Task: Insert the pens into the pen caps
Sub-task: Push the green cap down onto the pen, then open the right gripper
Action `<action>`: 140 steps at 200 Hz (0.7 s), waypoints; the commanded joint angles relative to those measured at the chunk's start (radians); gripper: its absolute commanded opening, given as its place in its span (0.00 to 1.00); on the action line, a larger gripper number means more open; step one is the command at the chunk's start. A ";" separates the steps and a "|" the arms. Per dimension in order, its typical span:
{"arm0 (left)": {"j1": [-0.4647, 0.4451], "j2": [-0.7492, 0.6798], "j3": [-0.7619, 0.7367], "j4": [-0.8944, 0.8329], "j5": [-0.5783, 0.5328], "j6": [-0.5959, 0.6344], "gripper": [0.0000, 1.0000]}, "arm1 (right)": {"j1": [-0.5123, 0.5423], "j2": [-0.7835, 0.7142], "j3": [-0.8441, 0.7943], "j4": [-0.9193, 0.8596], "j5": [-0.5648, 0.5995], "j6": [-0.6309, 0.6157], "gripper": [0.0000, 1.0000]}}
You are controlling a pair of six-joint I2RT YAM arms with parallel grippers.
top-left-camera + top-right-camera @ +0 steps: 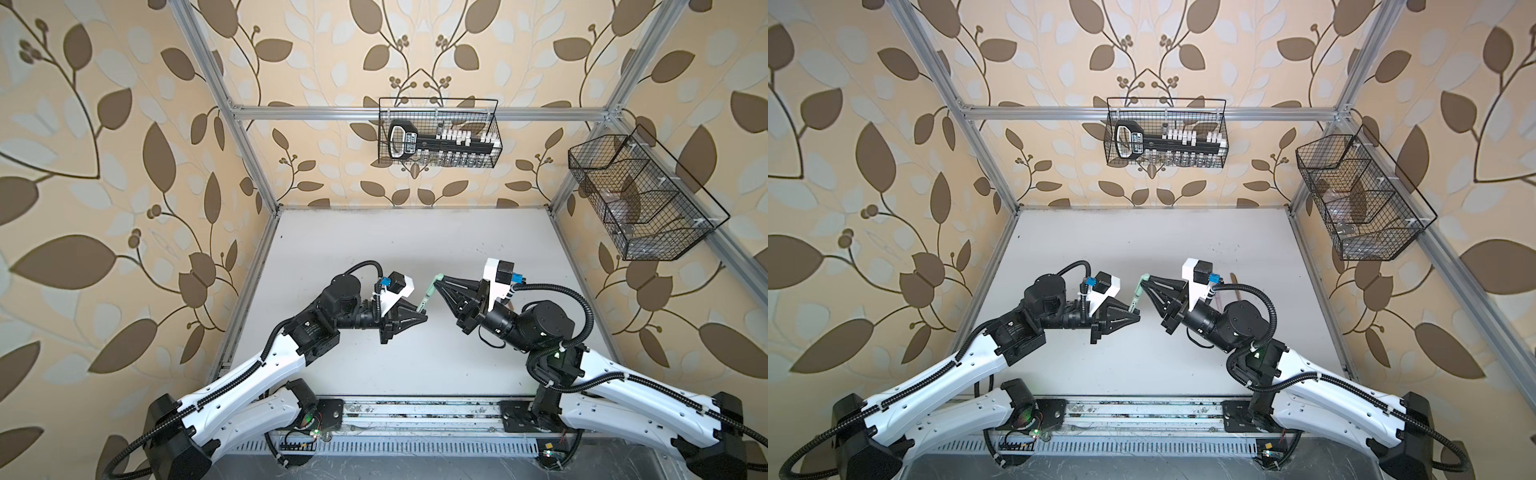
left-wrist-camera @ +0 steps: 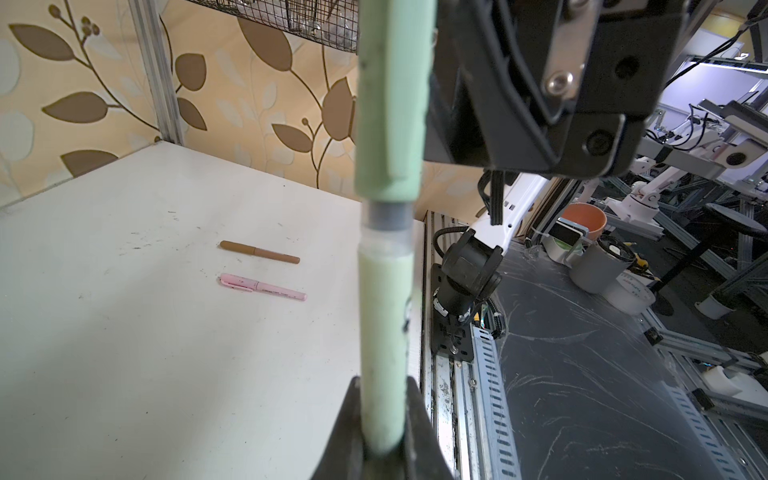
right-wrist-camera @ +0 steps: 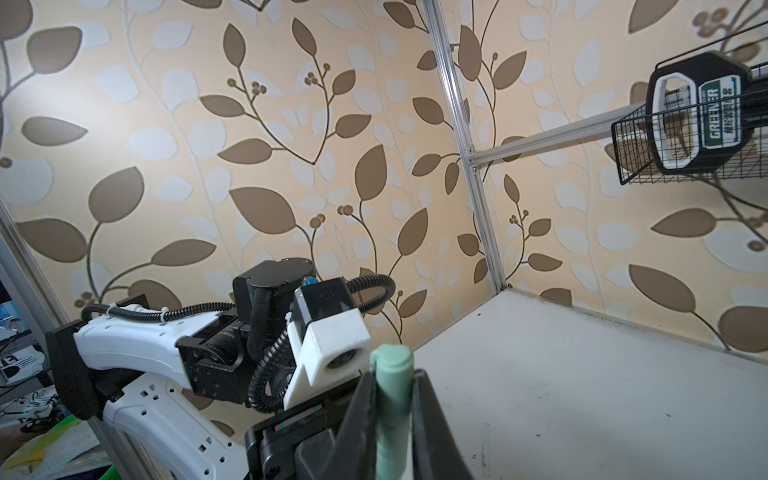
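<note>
**Third pen part-way into its cap**

Left of centre, the left gripper (image 1: 423,312) pinches the sage green pen (image 2: 384,316) by its barrel, above the table (image 1: 374,249). The pen's tip sits inside the green cap (image 2: 390,104), which the right gripper (image 1: 440,279) clamps. A grey collar shows between them, so we judge the cap not fully seated. On the right, the pink pen (image 2: 263,286) and brown pen (image 2: 259,252) lie capped.
</note>
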 commanded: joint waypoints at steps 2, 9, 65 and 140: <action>0.006 -0.004 0.056 0.020 -0.004 0.014 0.00 | 0.007 -0.023 0.019 -0.053 0.024 -0.037 0.15; 0.005 -0.004 0.058 0.022 -0.002 0.012 0.00 | 0.008 -0.023 0.019 -0.060 0.027 -0.038 0.15; 0.005 0.008 0.101 0.008 0.017 0.004 0.00 | 0.037 -0.007 0.027 -0.130 0.060 -0.075 0.20; 0.005 0.043 0.142 -0.052 -0.004 0.026 0.00 | 0.006 -0.027 0.076 -0.262 -0.103 -0.068 0.59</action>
